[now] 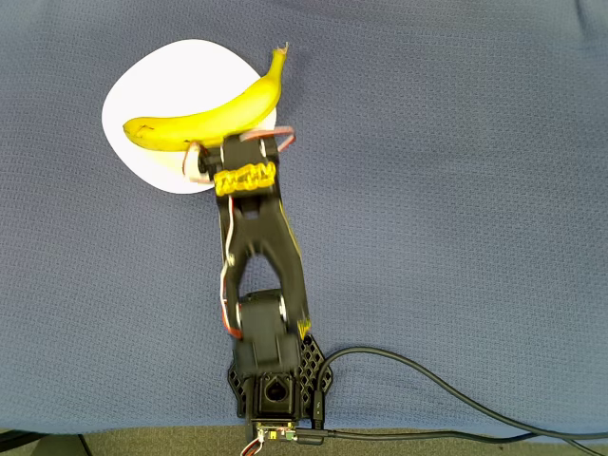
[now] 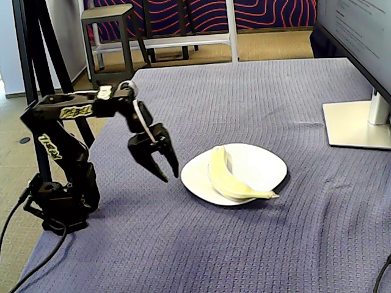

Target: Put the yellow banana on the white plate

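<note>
The yellow banana (image 2: 229, 177) lies on the white plate (image 2: 263, 160), its stem tip poking just past the rim. The claw (image 2: 164, 170) hangs beside the plate, empty, fingers slightly parted. Placing looks done; the arm need only back away.

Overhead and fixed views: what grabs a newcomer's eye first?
The yellow banana stands out most, lying across the white plate at upper left in the overhead view, its stem tip poking past the plate's rim. Next comes the black arm, its tool hanging free just left of the plate in the fixed view, holding nothing. All of it sits on a blue-grey cloth, with a monitor stand at the right edge.
</note>
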Tool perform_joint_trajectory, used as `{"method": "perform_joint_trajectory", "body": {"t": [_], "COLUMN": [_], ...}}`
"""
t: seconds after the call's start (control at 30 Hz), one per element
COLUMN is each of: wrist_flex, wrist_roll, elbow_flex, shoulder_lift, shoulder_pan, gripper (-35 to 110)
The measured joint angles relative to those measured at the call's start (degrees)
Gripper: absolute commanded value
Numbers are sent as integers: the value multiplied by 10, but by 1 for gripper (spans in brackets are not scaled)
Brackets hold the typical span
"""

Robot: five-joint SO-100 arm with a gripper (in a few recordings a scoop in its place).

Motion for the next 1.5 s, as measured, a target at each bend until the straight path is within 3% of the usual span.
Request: {"method": "perform_joint_trajectory", "body": {"t": [0.63,1.5], "wrist_flex": [-4,14], "wrist_roll": [-85,-99], "elbow_flex": [309,382], "shoulder_lift": [401,481], "shoulder_pan": [109,146], "gripper": [0,0]}}
